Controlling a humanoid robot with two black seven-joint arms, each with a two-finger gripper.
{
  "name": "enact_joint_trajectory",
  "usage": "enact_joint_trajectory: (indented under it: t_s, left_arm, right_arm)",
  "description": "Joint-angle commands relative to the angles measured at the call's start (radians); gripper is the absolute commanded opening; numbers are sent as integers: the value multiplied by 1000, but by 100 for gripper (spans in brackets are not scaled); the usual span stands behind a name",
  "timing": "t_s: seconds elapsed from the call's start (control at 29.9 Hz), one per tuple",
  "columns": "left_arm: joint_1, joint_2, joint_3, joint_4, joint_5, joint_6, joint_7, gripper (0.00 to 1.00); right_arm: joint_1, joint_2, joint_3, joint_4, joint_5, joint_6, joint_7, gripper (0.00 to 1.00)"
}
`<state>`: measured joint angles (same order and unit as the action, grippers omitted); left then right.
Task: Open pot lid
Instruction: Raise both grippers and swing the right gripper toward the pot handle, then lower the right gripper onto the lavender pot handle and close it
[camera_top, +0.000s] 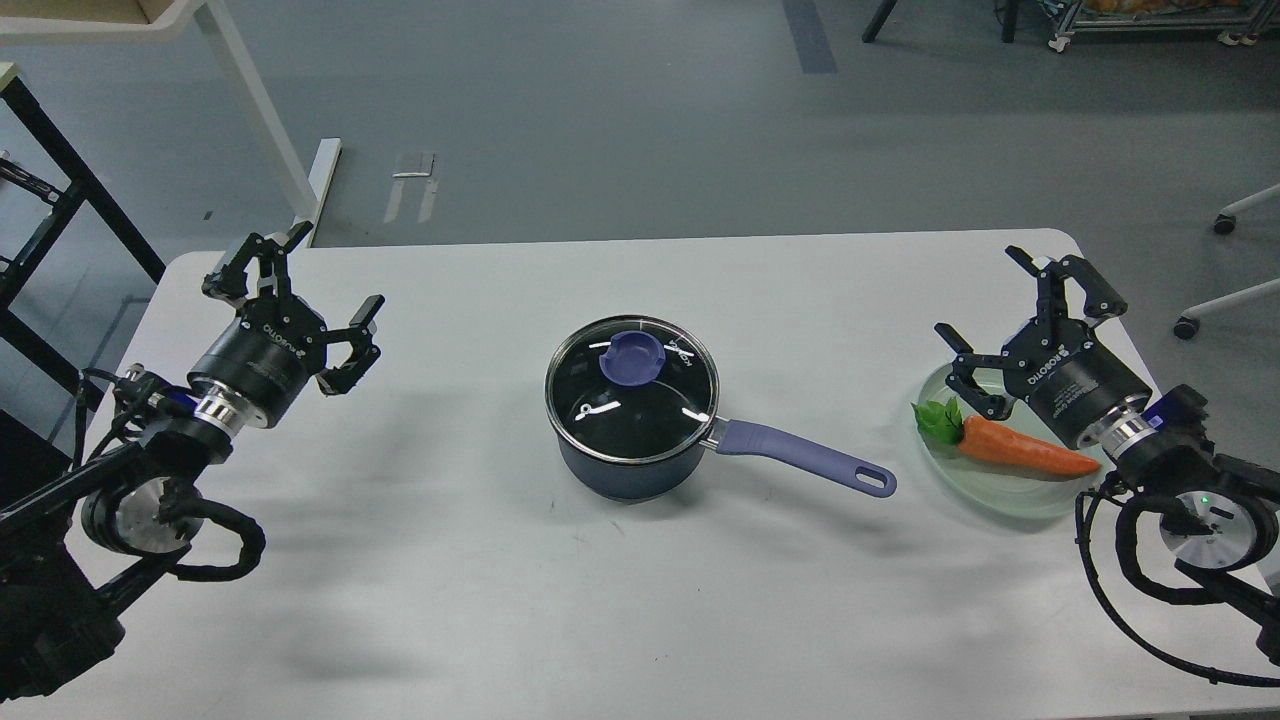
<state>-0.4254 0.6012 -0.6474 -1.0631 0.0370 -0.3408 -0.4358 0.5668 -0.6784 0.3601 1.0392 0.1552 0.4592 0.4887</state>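
A small dark blue pot (625, 472) stands in the middle of the white table (500, 600), its long purple-blue handle (800, 455) pointing right and toward me. The clear glass lid (630, 392) with a metal rim sits flat on the pot, its purple-blue knob (632, 356) toward the far side. My left gripper (325, 275) hovers open well to the left of the pot, fingers spread and holding nothing. My right gripper (985, 300) is open too, far to the right of the pot, above the plate's far edge.
A pale green plate (1000, 490) with an orange carrot (1020, 448) lies at the right, partly under my right arm. Table legs and a black frame stand on the grey floor beyond the far left edge.
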Motion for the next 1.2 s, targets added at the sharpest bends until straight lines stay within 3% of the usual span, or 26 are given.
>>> enact_joint_trajectory:
  t_s: [0.0,0.27,0.37,0.57,0.67,0.8,1.04,1.17]
  left_arm:
    - [7,0,-15,0,6,0,-1,99]
    - [-13,32,6,34,11,0,3,99]
    - [-38,51,5,69,11,-10,-3,99]
    - [-96,52,5,97,32,-14,-11,99]
    - [-111,51,5,86,79,-7,-53,99]
    - [-139,51,5,77,165,-1,-53,99]
    - [-168,54,6,38,185,0,-53,99]
    - [-167,61,17,-6,187,2,-53,99]
  right_arm:
    - [1,0,3,-1,0,-5,0,99]
    - [18,-27,5,4,-19,-10,0,99]
    - [60,-81,3,18,-135,-20,0,99]
    - [183,-199,5,114,-486,-82,0,99]
    - [234,-245,3,209,-662,-120,0,99]
    - [271,-299,-1,369,-971,-217,0,99]
    - [277,-302,-42,481,-1561,-267,0,99]
    - [335,-276,-165,482,-1753,-289,0,99]
